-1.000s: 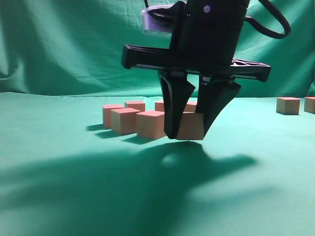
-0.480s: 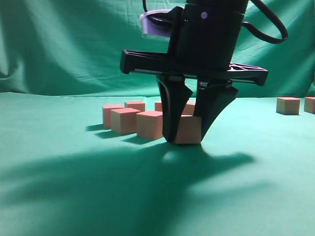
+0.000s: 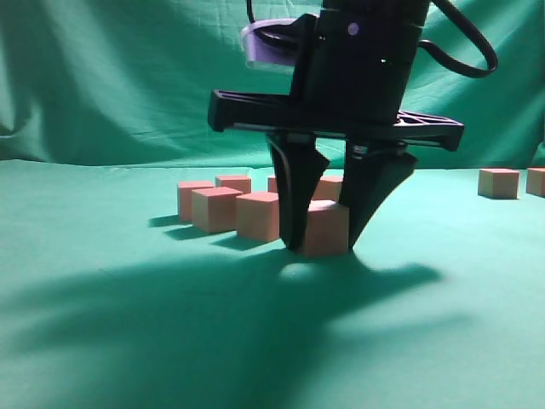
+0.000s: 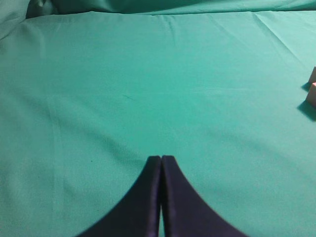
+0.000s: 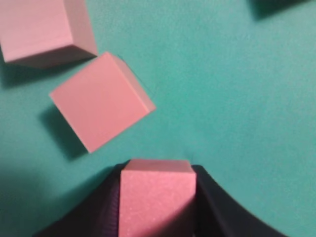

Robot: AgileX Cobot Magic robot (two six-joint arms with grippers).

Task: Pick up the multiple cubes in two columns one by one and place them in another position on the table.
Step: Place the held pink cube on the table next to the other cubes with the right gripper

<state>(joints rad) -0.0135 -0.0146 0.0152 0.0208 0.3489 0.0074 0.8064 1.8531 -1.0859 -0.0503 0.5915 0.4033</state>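
Green cloth covered the desk (image 3: 102, 341) and hung behind it. Right fingers (image 3: 294, 200) were loosening around one cube (image 3: 326, 228), its base down at the cloth. Other cubes (image 3: 237, 208) clustered just behind and left; two more cubes (image 3: 511, 182) sat far right. Left fingers (image 4: 148, 197) were pressed together over bare cloth.

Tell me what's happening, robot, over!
Right gripper jaws opening around a small reddish-pink cube, low at the green cloth. Left gripper shut, empty. Neighbouring pink cube close alongside.
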